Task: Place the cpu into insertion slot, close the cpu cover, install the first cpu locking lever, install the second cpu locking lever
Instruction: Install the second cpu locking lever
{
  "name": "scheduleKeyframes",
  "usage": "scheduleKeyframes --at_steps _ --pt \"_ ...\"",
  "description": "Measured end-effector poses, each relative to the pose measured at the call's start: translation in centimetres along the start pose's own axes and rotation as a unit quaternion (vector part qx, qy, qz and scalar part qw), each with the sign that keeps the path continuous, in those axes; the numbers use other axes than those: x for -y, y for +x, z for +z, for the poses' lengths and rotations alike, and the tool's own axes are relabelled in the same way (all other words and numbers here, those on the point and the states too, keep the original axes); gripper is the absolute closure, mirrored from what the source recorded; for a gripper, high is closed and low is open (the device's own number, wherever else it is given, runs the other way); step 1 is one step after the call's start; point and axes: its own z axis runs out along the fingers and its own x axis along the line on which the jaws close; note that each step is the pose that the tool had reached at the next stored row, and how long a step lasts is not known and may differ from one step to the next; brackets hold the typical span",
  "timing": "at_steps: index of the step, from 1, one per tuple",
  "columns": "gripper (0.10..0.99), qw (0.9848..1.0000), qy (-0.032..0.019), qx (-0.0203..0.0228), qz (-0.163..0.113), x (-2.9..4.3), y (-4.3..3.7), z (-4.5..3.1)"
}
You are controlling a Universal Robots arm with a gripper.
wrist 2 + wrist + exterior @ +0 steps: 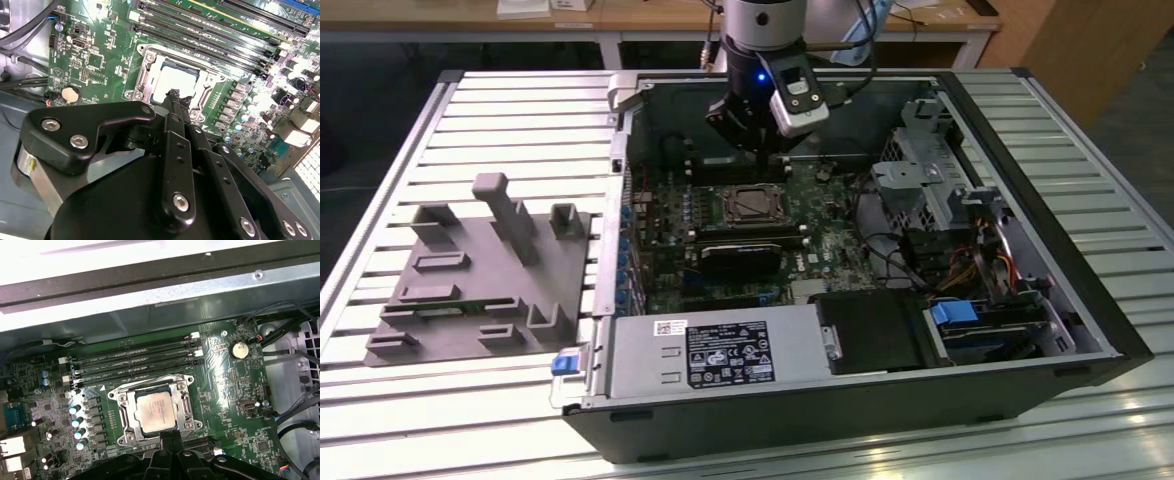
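1. The chip point(157, 411) lies flat in the socket point(150, 412), framed by the metal cover point(186, 405).
2. The gripper point(169, 436), fingers together and empty, hangs at the socket's edge beside the memory slots point(135, 362).

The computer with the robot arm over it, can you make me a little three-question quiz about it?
1. True or false: the cpu already lies in the insertion slot.
2. What is the gripper nearest to? A) the coin battery B) the insertion slot C) the grey fixture
3. Fill in: in the exterior view, the grey fixture lies on the view's ____ of the computer case.

Key: 1 true; 2 B; 3 left.
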Motion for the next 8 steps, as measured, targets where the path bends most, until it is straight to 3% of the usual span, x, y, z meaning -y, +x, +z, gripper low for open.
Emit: scheduleKeyframes --at_steps 8 --pt "0.980 1.0000 0.0001 0.0000 0.000 0.23 -0.04 0.10"
